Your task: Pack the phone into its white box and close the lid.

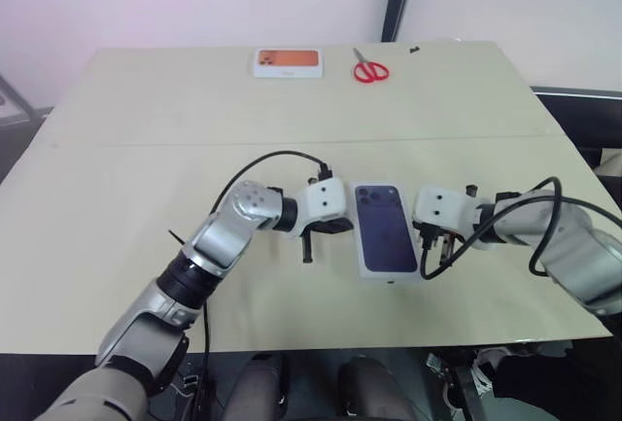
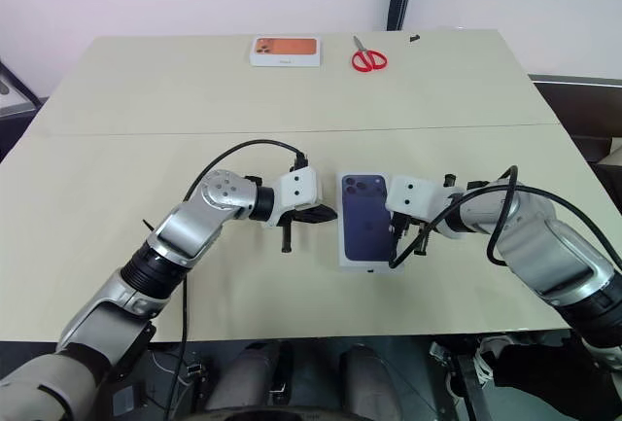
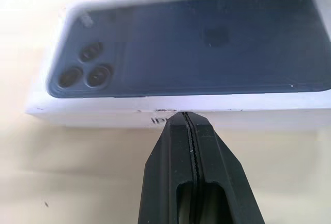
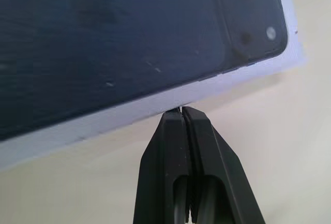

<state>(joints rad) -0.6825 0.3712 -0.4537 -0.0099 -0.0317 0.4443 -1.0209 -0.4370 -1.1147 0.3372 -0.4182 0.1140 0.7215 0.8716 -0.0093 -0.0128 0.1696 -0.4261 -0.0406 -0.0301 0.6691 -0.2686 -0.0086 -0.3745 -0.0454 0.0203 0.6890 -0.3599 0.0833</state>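
Observation:
The lid (image 1: 387, 229), white with a dark blue phone picture facing up, lies flat on the table's near middle. The phone and the white box are hidden; I cannot tell whether they lie under the lid. My left gripper (image 3: 185, 115) is shut, its tip against the lid's left long side. My right gripper (image 4: 181, 111) is also shut, and its tip meets the lid's right long edge. Seen from the head, the left gripper (image 1: 340, 227) and the right gripper (image 1: 426, 241) flank the lid on either side.
A white box with an orange picture (image 1: 288, 61) and red scissors (image 1: 369, 71) lie at the table's far edge. Black cables loop over both wrists. The beige table (image 1: 146, 168) has its front edge close below the lid.

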